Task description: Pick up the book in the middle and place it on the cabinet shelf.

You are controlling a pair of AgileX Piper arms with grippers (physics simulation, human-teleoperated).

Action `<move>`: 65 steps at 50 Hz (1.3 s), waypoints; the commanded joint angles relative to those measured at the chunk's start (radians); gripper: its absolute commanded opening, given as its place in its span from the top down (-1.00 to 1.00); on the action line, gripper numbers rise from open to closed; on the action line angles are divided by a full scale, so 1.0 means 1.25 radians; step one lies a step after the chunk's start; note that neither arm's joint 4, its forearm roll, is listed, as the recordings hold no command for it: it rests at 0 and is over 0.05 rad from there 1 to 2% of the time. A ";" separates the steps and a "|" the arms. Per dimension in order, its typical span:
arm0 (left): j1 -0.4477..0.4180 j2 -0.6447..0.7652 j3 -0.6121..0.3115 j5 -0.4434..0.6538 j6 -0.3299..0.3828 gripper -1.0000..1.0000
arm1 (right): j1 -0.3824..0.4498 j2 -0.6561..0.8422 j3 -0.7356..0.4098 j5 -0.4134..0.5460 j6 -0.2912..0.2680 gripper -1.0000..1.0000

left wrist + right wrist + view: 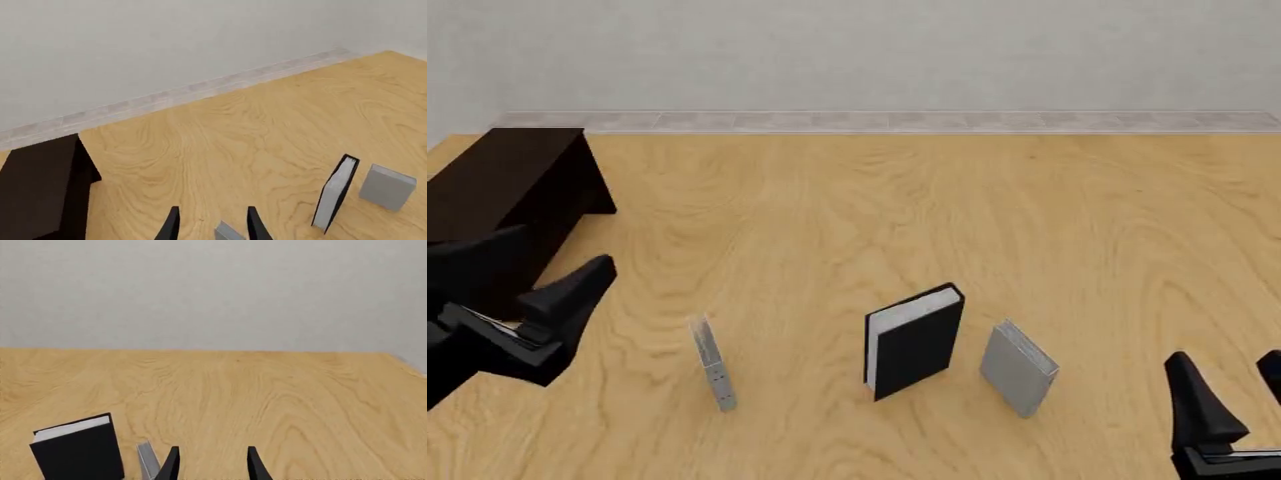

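Nearest me, the right gripper (1230,385) hangs low at the table's near right corner, its two dark fingers spread apart and holding nothing. The left gripper (545,280) hovers over the near left side, jaws likewise parted and empty. Just beyond them three books stand upright in a row on the wooden table (961,220): a very thin grey book (713,363) on the left, the thick black hardcover book (914,342) in the middle, a thinner grey book (1018,368) just to its right. Farther back at the left edge sits the low dark cabinet (510,190), well apart from the books.
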 commanded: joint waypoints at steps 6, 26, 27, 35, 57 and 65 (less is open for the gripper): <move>-0.153 0.201 -0.121 0.038 -0.005 -1.00 | 0.003 0.006 0.000 0.001 0.022 -1.00; -0.298 0.459 -0.380 0.239 0.053 -1.00 | 0.010 0.010 0.000 0.001 0.035 -1.00; -0.308 0.480 -0.400 0.254 0.052 -1.00 | 0.011 0.009 0.000 0.003 0.036 -1.00; -0.344 0.601 -0.558 0.339 0.077 -1.00 | 0.022 0.008 0.000 0.006 0.038 -1.00; -0.380 0.842 -0.743 0.464 0.136 -1.00 | 0.029 0.009 0.001 0.009 0.025 -1.00; -0.382 0.906 -0.783 0.486 0.165 -1.00 | 0.032 -0.001 0.000 0.011 0.023 -1.00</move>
